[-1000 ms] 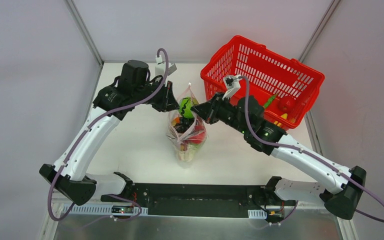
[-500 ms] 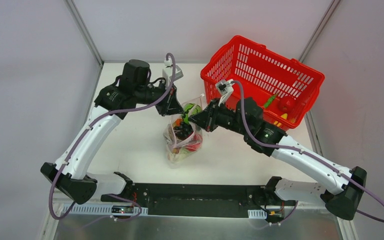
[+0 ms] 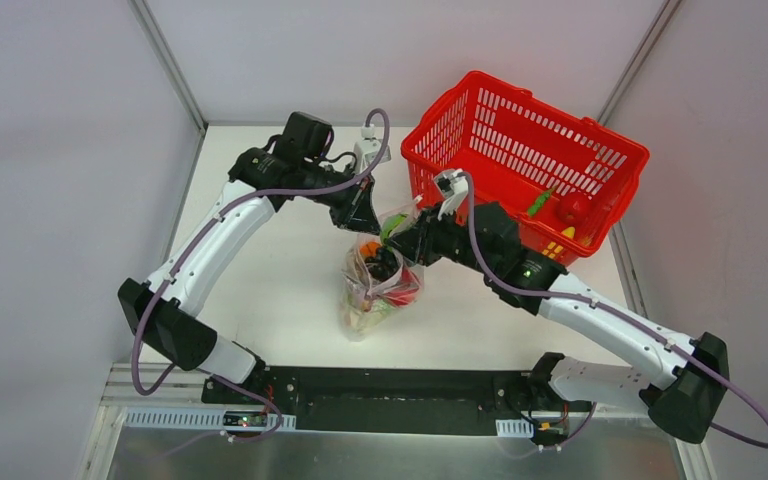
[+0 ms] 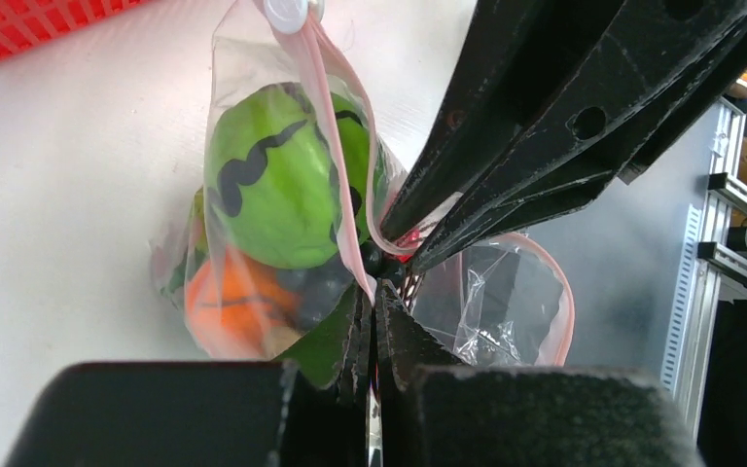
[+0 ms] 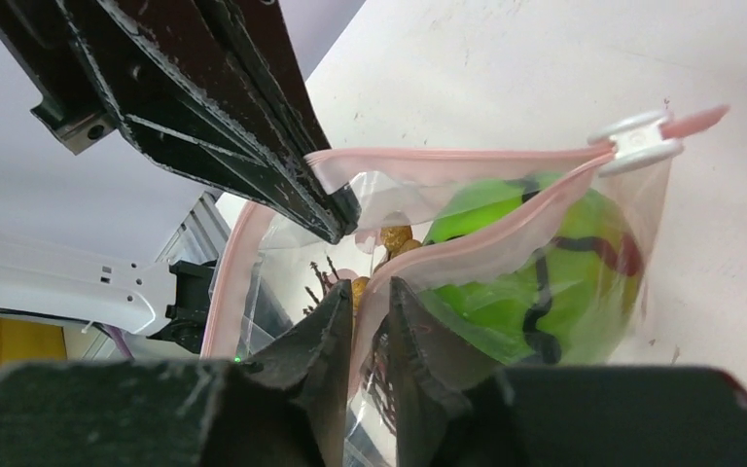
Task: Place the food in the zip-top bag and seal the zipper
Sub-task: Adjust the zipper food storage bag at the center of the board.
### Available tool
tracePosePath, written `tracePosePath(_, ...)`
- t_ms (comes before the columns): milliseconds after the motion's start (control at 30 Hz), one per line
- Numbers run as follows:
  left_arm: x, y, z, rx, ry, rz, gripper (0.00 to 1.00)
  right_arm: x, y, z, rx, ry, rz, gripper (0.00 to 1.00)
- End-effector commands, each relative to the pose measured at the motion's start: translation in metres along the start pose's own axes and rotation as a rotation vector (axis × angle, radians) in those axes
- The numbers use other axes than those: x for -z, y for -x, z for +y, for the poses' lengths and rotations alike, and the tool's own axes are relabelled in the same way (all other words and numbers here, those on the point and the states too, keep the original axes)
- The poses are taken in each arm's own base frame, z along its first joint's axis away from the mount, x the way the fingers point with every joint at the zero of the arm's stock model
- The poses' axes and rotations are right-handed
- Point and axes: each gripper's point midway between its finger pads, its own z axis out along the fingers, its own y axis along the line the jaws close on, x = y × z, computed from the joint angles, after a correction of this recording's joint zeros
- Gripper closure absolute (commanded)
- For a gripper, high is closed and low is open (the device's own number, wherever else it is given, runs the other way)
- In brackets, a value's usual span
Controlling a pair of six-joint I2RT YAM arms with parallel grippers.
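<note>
Left arm [image 3: 210, 240] now sits nearer basket [image 3: 560, 150], left gripper [image 4: 374, 292] clamped on zipper [image 5: 447, 156], right gripper [image 5: 370, 292] cracking open around opposite lip; bag [image 3: 375, 300] holds food [image 4: 272, 185], mouth unsealed, sealing next.

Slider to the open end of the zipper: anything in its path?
Yes. The white slider sits at one end of the zipper. Midway along, the left gripper pinches one side of it and the right gripper sits at the other side. Both block its run.
</note>
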Motion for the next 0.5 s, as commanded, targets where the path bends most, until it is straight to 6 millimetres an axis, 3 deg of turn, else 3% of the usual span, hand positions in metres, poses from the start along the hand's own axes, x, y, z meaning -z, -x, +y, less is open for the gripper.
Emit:
tracePosePath(0, 0.013, 0.02, -0.019, -0.115, -0.053, -0.036, 1.0, 0.015, 0.04, 0.016, 0.062, 0.098, -0.095, 0.71)
tracePosePath(100, 0.017, 0.015, -0.021, -0.142, -0.054, -0.011, 1.0, 0.03, 0.057, 0.023, 0.117, 0.167, -0.114, 0.5)
tracePosePath(200, 0.022, 0.012, -0.023, -0.17, -0.056, 0.011, 1.0, 0.045, 0.075, 0.023, 0.18, 0.197, -0.149, 0.4)
tracePosePath(367, 0.025, 0.007, -0.03, -0.214, -0.094, 0.03, 1.0, 0.058, 0.099, -0.007, 0.27, 0.119, -0.209, 0.33)
tracePosePath(467, 0.029, 0.002, -0.038, -0.25, -0.139, 0.051, 1.0, 0.06, 0.095, -0.029, 0.363, 0.098, -0.184, 0.32)
